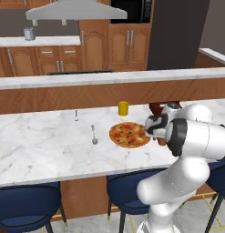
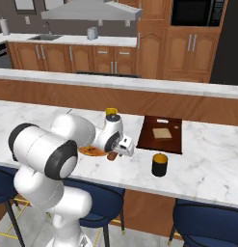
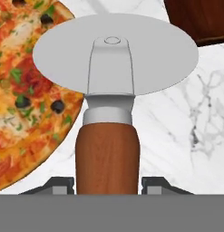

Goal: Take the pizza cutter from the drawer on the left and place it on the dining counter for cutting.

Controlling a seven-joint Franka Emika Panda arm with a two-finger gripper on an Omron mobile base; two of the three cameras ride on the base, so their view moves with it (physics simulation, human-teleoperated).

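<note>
My gripper (image 3: 107,186) is shut on the pizza cutter (image 3: 107,154), its reddish-brown handle held between the two fingertips (image 3: 59,184). The round steel wheel points away from the hand, low over the white-veined dining counter (image 3: 177,136) just beside the pizza (image 3: 22,90). From the base views, the gripper (image 1: 155,132) hangs at the pizza's (image 1: 129,134) right edge, a bit of the pizza cutter (image 2: 112,156) peeking out under the hand (image 2: 121,146). Whether the wheel touches the dining counter (image 1: 41,150) I cannot tell. The drawer is out of view.
A yellow cup (image 1: 123,108) stands behind the pizza and a silver spoon (image 1: 94,135) lies to its left. Right of the hand are a dark wooden board (image 2: 161,133) and a dark cup (image 2: 159,165). Blue stools (image 1: 27,200) line the counter's near side.
</note>
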